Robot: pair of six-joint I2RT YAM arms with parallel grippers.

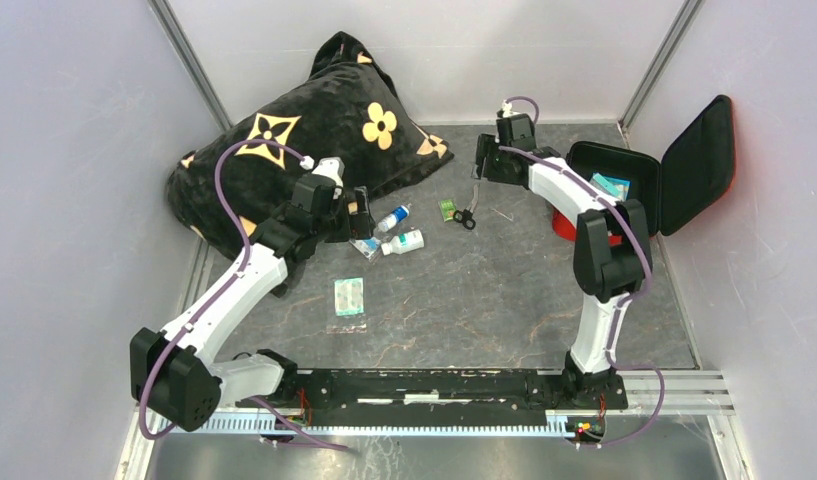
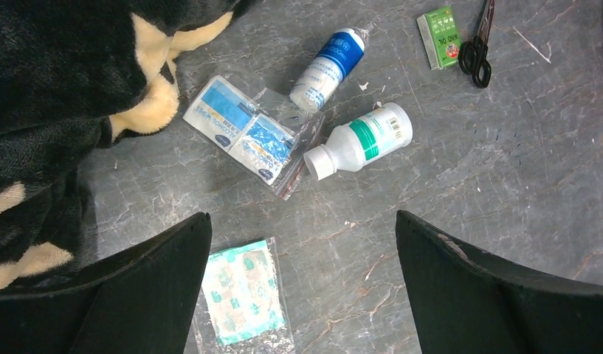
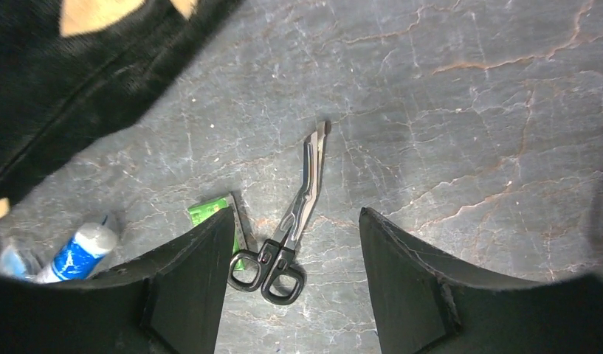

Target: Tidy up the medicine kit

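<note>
The medicine kit is a red case lying open at the right, its black lid raised, with a teal packet inside. My right gripper hangs open above black-handled scissors, with a green box beside them. My left gripper is open and holds nothing. Under it lie a blue-label bottle, a white bottle with a green label, a wipes pouch and a plaster packet.
A large black pillow with gold flowers fills the back left, touching the left arm. Grey walls close in the table on three sides. The arms' base rail runs along the near edge.
</note>
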